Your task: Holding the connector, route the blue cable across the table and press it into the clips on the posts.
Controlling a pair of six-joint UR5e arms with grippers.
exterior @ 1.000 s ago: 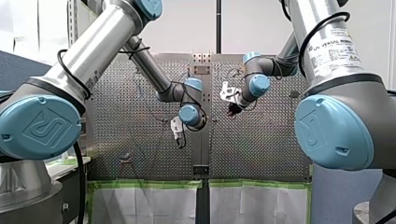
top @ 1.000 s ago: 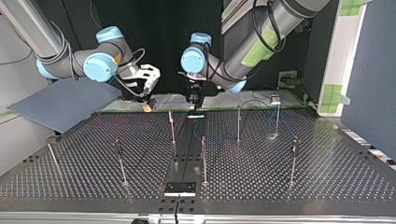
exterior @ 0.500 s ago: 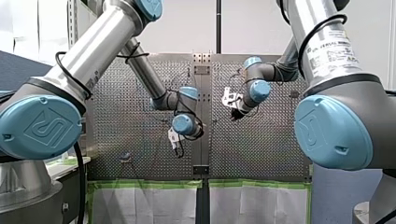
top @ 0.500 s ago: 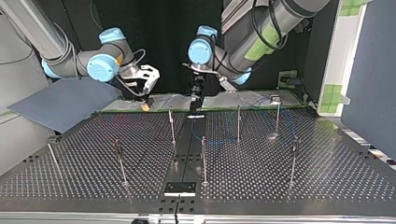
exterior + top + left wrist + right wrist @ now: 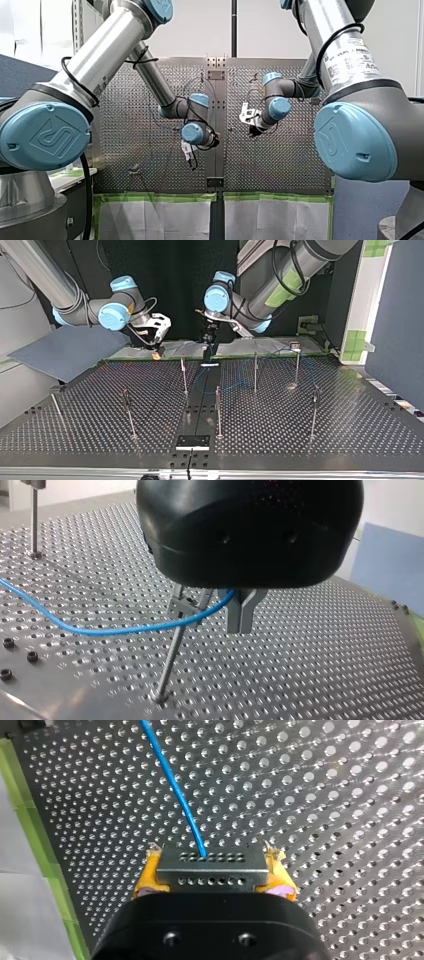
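Table [image 5: 320, 440]: perforated metal, thin upright posts [image 5: 255, 372] spread across it.

My left arm [image 5: 300, 255]: comes in at the top view's upper right. Wrist is bent so the gripper points down at the table's far edge, near the middle.

My right arm [image 5: 112, 316]: comes in at the top view's upper left. Forearm is roughly level and the gripper is tipped down over the far edge, left of centre. The two grippers are near each other but apart.

Left gripper [image 5: 241, 624]: black body, metal fingers [image 5: 234, 616] pinched together on the cable [image 5: 100, 630]. The cable enters them from the side, just under the body.

Right gripper [image 5: 213, 861]: yellow pads [image 5: 149, 877] clamped on either side of the connector [image 5: 210, 870]. It is held above the table, close to the green-taped edge.

One post [image 5: 169, 662] stands just beside the left fingers and looks tilted in the left wrist view.

Cable: blue. From the left fingers it crosses that post close to its clip [image 5: 182, 605], then sags away over the table. Cannot tell whether it sits in the clip. In the right wrist view it leaves the middle of the connector's face and runs ahead over the table.

Connector: small grey block, rows of holes on its face, flat between the pads.
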